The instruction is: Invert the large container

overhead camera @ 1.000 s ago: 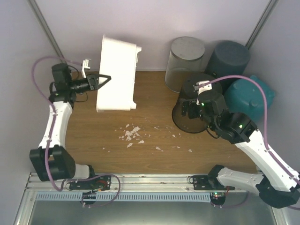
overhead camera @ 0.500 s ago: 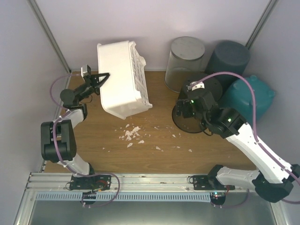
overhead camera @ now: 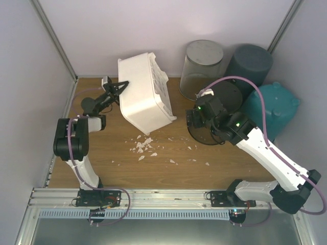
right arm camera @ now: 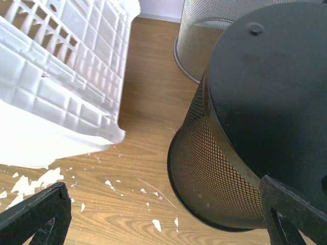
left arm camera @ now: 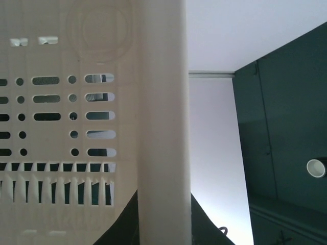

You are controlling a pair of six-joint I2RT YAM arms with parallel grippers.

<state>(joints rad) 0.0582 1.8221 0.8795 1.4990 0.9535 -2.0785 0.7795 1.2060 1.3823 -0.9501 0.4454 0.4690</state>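
Since half a second ago the large white container [overhead camera: 145,97] has swung further right and tipped over more, and the left arm has folded in closer behind it. The right arm has slid left too.

Biggest thing first: the wooden table [overhead camera: 102,153]. The container sits at the back middle of it, tilted hard. Its ribbed lattice base faces up and to the right, and its lowest corner is down at the table.

The left gripper [overhead camera: 122,84] has the container by its left edge. In the left wrist view both dark fingers [left arm camera: 203,222] are clamped on either side of the white wall, so it's closed onto it.

The right gripper [right arm camera: 161,196] hangs wide open with nothing in it, between the container and the black mesh bin [overhead camera: 202,133]. That bin stands base up on the right. Behind it are a grey mesh bin [overhead camera: 202,64] and a dark grey tub [overhead camera: 248,64], and a teal container [overhead camera: 271,107] is at the far right.

Smallest stuff: white crumbs [overhead camera: 144,145] are scattered on the wood just below the container's low corner.
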